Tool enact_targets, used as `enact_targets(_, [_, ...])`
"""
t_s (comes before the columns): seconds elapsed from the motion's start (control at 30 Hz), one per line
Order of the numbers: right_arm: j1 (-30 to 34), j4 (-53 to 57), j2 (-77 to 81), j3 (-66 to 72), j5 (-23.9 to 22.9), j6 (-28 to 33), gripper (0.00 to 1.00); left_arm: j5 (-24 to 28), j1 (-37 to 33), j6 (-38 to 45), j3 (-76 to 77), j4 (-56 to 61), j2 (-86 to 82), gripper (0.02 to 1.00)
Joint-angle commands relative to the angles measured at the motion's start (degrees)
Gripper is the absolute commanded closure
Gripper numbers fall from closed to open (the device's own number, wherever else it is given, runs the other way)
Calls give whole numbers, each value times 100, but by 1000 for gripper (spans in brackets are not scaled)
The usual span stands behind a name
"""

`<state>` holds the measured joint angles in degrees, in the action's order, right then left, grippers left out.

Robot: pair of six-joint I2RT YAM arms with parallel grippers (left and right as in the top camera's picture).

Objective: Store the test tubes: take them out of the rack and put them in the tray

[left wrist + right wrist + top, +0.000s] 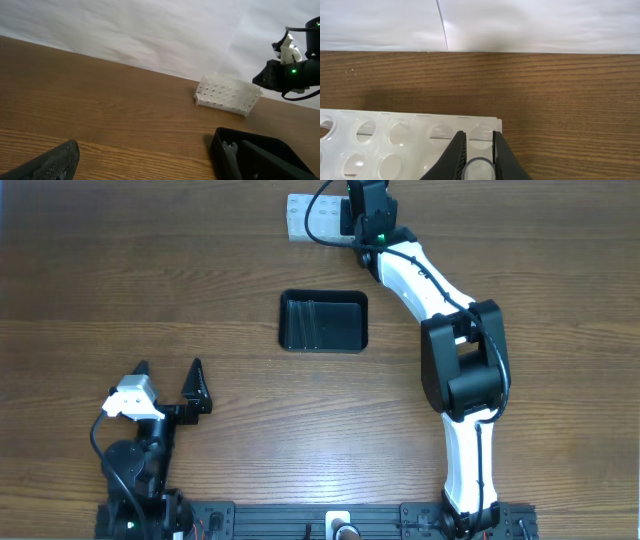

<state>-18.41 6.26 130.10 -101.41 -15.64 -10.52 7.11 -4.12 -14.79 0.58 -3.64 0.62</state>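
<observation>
Currently: right hand closed around one test tube at the corner of the white rack, far side of counter. Black tray, mid-counter, holds clear tubes. Left hand spread open, well apart from tray.

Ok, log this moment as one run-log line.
right gripper: shut on test tube at rack | left gripper: open, near its base | tray: tubes inside

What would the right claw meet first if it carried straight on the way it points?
Its fingers clamp a test tube, so probably the white rack corner right beneath comes first; depth is unclear.
</observation>
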Motion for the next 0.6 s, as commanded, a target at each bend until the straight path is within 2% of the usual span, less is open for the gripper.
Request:
enact_targets(0.03, [-57,-63,-50,-24,-236,-11,904,76,-28,-63,-24,-7,-24,20])
enact_targets(0.17, [-107,-52,-332,-24,-535,15,904,76,-28,-63,-24,-7,-24,18])
enact_targets(0.6, [-490,363,-2212,-24,-824,184,901,79,-28,-63,-24,-7,-24,18])
